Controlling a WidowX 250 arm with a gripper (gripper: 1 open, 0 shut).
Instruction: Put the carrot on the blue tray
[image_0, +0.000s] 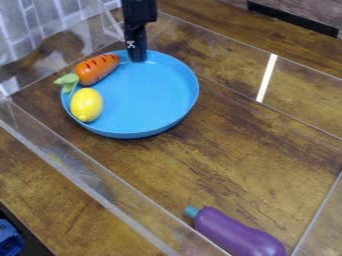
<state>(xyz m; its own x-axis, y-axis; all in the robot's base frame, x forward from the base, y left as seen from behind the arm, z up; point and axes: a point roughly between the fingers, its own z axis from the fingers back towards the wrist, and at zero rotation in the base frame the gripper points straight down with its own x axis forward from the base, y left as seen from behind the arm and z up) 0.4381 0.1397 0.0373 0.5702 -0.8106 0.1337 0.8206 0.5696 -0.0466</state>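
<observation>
The blue tray (160, 110) lies on the wooden table, left of centre. The orange carrot (95, 69) rests across the tray's far left rim, its green stub poking out over the table. My gripper (134, 52) comes down from the top of the view. Its dark fingers are shut and their tips sit at the tray's far rim, just right of the carrot. I cannot tell whether the tips pinch the rim or only press against it. A yellow lemon (87, 104) sits inside the tray on its left side.
A purple eggplant (238, 234) lies near the front right edge. Clear plastic walls (80, 170) fence the work area on the left and front. A tiled wall stands at the back left.
</observation>
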